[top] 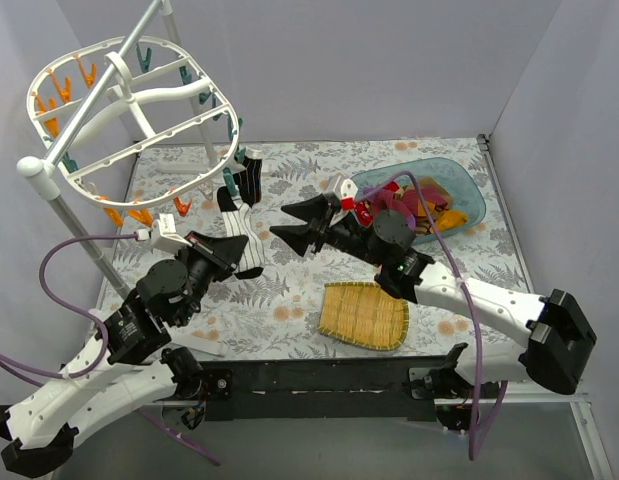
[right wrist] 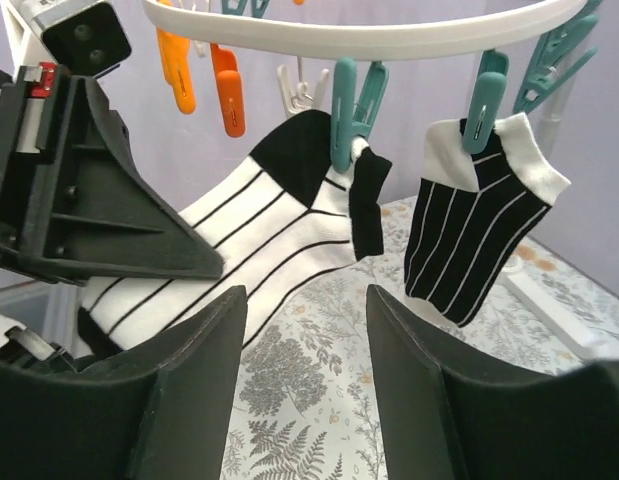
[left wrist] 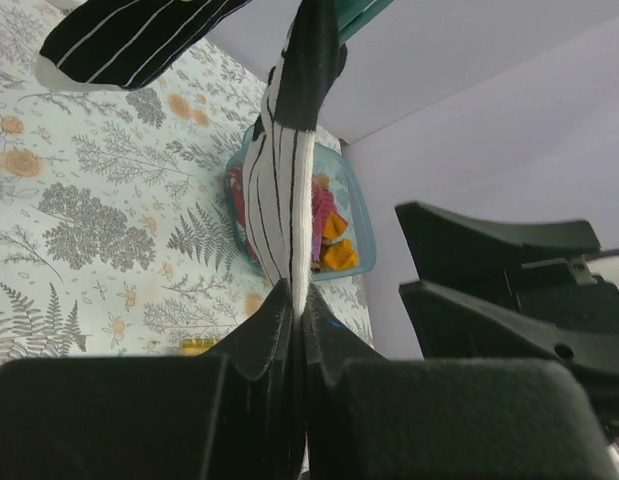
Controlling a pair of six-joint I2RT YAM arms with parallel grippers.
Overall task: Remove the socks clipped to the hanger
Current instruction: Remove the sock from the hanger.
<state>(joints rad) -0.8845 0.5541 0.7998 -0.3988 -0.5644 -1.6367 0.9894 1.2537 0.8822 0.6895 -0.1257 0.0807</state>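
Risk: left gripper [left wrist: 294,300] is clamped on the lower end of the white, black-striped fabric sock [left wrist: 284,190]. Its cuff is pinned in a teal plastic clip [right wrist: 346,110] on the white oval plastic hanger [top: 224,110], upper left in top view. A hard pull could swing the frame or slip the fabric. Left arm reaches up from lower left. Right gripper [right wrist: 304,292] released, mid-frame.

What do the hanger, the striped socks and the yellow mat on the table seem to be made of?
hanger: probably moulded plastic; it is white, smooth and slightly glossy, with rounded edges.
striped socks: soft knitted fabric, matte; they drape and fold under the clips.
yellow mat: looks like woven bamboo or straw, because fine parallel ribs run across it; which of the two is not clear.
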